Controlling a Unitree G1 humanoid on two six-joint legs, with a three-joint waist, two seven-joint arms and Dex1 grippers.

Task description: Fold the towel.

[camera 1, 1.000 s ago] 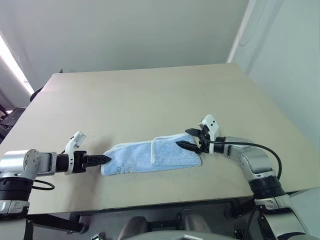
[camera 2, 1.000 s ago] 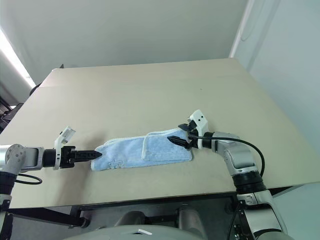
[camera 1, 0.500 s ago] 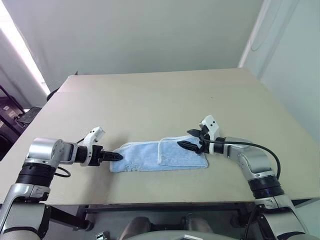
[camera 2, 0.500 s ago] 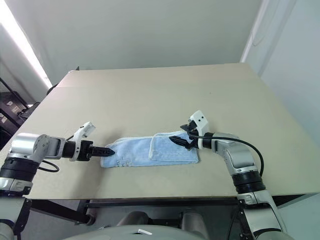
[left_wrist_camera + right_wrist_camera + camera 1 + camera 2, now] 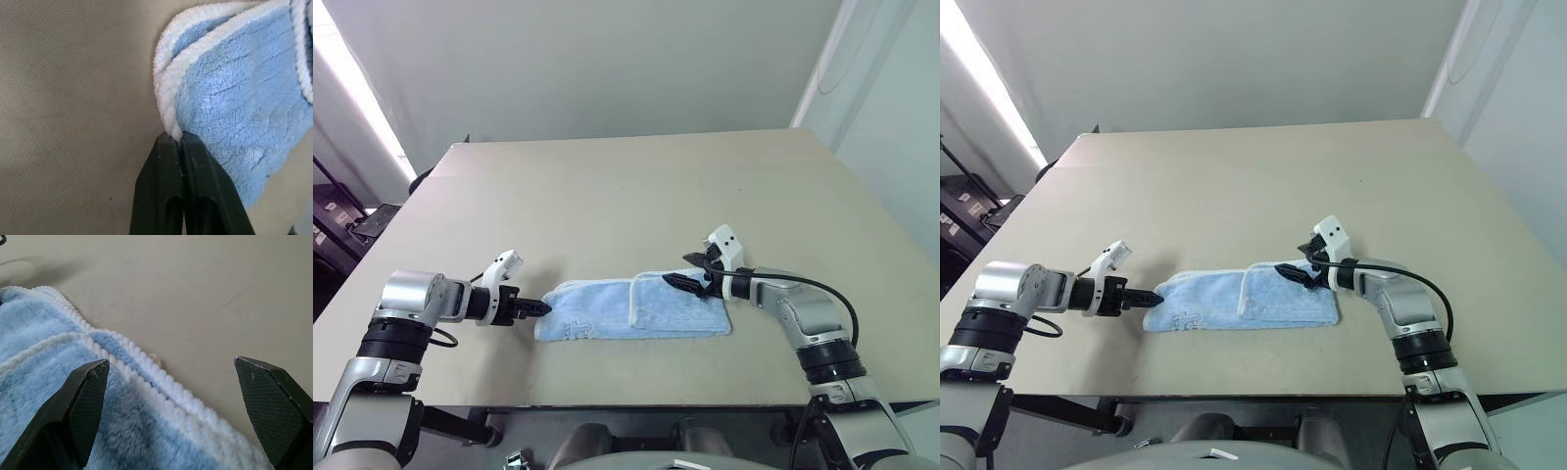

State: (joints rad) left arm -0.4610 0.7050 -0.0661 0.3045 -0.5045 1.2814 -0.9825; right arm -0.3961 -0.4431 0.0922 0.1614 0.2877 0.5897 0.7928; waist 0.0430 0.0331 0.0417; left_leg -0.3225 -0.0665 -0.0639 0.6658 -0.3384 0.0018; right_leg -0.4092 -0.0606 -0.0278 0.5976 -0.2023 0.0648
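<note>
1. Leftmost, beyond the table's left edge: dark shelving or furniture against the wall, blurred, contents not readable.
2. Next, left gripper low over the tabletop, pointing right, black fingers pressed together and pinched on the white edging at the left end of the towel.
3. Centre front of the table: towel lying flat as a long light-blue strip, already doubled, with a second flap folded over its right half; white stitched edging along the rims; a small dark mark on the left part, lettering too small to read.
4. Right end of the towel: right gripper pointing left, jaws spread wide, one finger over the blue terry, the other finger over bare tabletop beyond the edging; grasping nothing; contact with the cloth not certain.
5. Rest of the beige tabletop bare, nothing between the grippers except the towel.
6. Far right: pale wall beside the table.
</note>
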